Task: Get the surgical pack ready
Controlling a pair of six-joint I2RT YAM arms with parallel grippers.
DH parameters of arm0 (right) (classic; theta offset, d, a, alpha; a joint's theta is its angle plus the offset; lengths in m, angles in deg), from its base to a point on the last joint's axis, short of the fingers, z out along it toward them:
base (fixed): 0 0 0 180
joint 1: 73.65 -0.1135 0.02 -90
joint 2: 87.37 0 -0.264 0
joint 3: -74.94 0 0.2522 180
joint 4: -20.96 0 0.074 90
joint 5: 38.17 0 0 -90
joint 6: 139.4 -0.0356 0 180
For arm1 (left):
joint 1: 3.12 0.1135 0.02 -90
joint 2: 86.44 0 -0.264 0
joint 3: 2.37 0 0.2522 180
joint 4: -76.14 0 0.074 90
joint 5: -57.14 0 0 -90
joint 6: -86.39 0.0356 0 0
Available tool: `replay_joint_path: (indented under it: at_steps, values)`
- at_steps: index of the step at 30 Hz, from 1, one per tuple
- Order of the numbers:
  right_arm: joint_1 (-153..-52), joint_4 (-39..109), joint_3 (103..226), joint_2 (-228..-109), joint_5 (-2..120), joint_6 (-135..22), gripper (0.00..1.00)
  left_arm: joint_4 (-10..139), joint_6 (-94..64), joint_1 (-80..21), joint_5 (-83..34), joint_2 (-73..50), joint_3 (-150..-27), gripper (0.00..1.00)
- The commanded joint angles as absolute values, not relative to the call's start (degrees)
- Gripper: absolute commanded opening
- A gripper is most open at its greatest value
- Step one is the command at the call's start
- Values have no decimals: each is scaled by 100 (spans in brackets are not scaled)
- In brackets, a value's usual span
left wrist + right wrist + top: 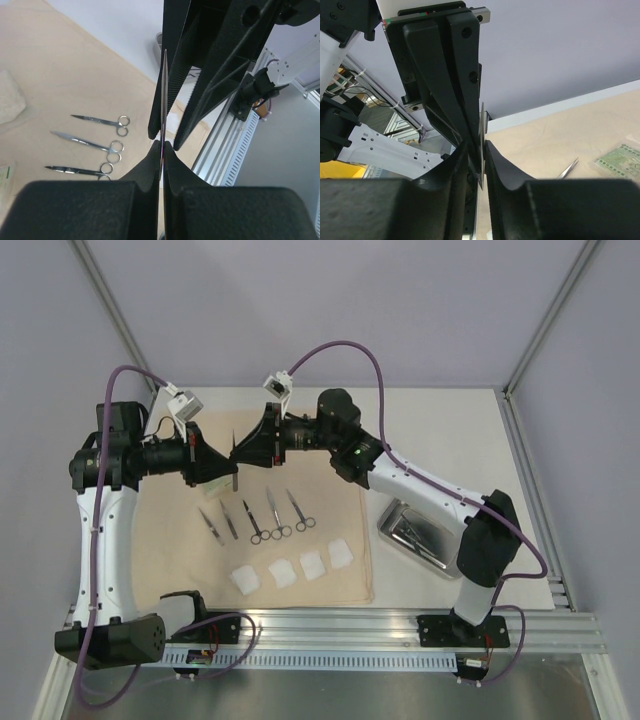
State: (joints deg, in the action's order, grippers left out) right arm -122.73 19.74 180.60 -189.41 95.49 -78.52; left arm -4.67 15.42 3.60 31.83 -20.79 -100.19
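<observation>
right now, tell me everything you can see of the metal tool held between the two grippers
The metal tool is a thin, flat, shiny strip seen edge-on, possibly tweezers. It hangs over the beige cloth, clamped by the left gripper. The right gripper has a finger close on each side of it; whether they touch it is unclear.

You're looking at beige, silver, white.
On the plain beige cloth sheet [165, 550]: silvery steel scissors [272, 518], white gauze squares [285, 573].
</observation>
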Motion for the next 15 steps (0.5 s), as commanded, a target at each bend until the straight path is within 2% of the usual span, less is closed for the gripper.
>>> replay_joint_path:
  at_steps: [1, 4, 5, 9, 11, 12, 13, 15]
  values:
    - [-12305, 1811, 18231, -18994, 9701, -7928, 20, -372, 1678, 338, 3464, -2122, -10051, 0]
    - [-12305, 1802, 18160, -18994, 9683, -7972, 9, -336, 1635, 338, 3525, -2122, -10069, 0]
    - [-12305, 1785, 18151, -18994, 9683, -7998, 1, -328, 1634, 338, 3543, -2114, -10069, 0]
    - [-12305, 1907, 18107, -18889, 9570, -7859, 1, -301, 1599, 347, 3473, -2096, -10007, 1]
    - [-12296, 2494, 18090, -18731, 9359, -7578, 1, -257, 1529, 338, 3263, -2096, -9955, 61]
    - [-12305, 2801, 18098, -18669, 9036, -7054, 1, -248, 1520, 338, 3131, -2096, -9893, 86]
    - [-12287, 3126, 18107, -18599, 8841, -6788, 1, -240, 1511, 338, 2817, -2105, -9858, 100]
    - [-12235, 4172, 18099, -18388, 8307, -6252, 0, -222, 1502, 338, 2499, -2087, -9779, 100]
